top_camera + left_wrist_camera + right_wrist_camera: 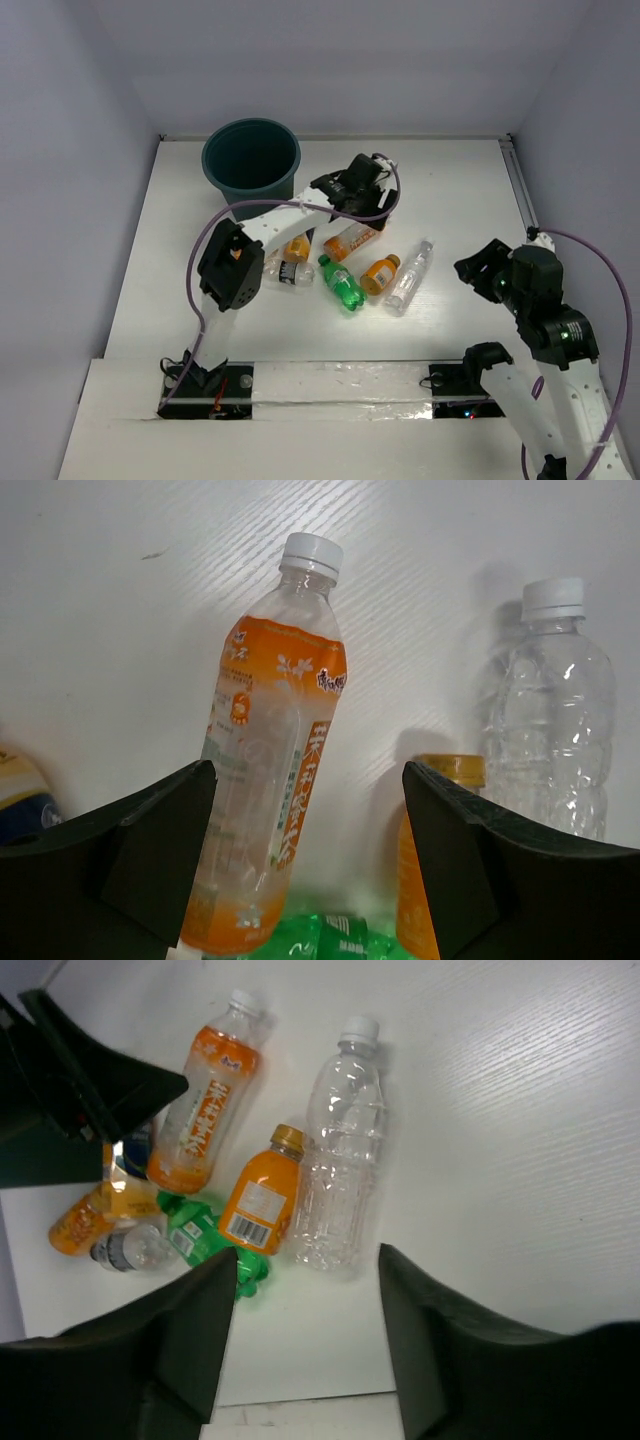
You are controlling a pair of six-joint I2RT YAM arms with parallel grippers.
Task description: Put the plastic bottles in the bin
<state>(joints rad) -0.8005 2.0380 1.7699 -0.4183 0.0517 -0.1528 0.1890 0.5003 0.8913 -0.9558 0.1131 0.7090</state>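
Note:
Several plastic bottles lie in the middle of the table: an orange-labelled one with a white cap (352, 240) (275, 780) (205, 1110), a green one (342, 283) (200, 1240), an orange one with an orange cap (380, 273) (260, 1200), a clear one (410, 277) (550, 720) (340, 1160), a small orange one (297, 247) and a clear dark-labelled one (283, 270). The dark teal bin (252, 160) stands upright at the back left. My left gripper (352, 210) (308, 880) is open and empty just above the orange-labelled bottle. My right gripper (470, 268) (305, 1330) is open and empty, raised to the right of the clear bottle.
The left arm's elbow (230, 265) and purple cable hang over the table left of the bottles. White walls close in the table at the back and sides. A taped strip (330, 385) runs along the near edge between the arm bases.

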